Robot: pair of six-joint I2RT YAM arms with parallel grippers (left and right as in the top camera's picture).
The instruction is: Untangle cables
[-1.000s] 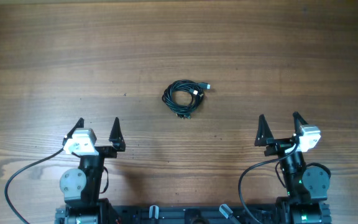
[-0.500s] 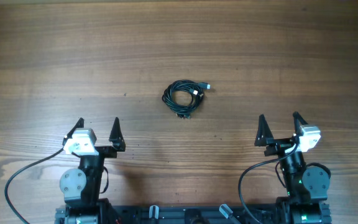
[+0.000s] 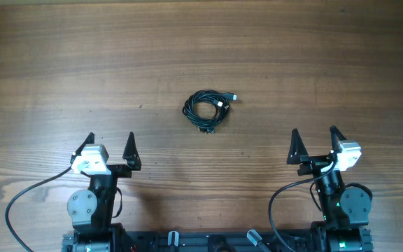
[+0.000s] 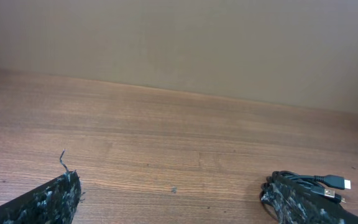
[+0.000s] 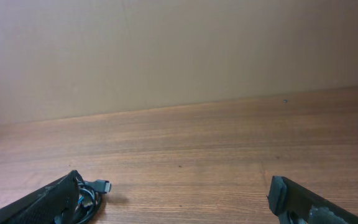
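— In the middle of the tabletop (image 3: 61,63), what do you make of the cables (image 3: 207,110)?

— One small, tight coil of thin black cord, loops lying over each other, with a plug (image 3: 234,96) poking out at its upper right. Nothing is pulled free of it.

— And the arms?

— Both sit at the near edge, well apart from the coil. The left fingers (image 3: 130,148) are spread wide with nothing between them. The right fingers (image 3: 294,145) are likewise spread and empty. The coil lies between the two arms and farther out.

— So which step is this?

— I'd judge the very start: no grasp made, no strand separated. The whole untangling is yet to do.

— Do the wrist cameras help?

— A little. From the left wrist the coil shows low at the right, partly behind a finger. From the right wrist it shows low at the left. So each arm has it off to its inner side.

— What does the next move call for?

— A reach forward and inward by one arm, I think, fingers spread until they straddle part of the coil. The plug end looks easiest to pick out, since it stands clear of the loops. The other arm would probably need to hold the rest, or the whole bundle may just slide along. The cord is thin and lies flat, so the fingers must come right down to the wood.
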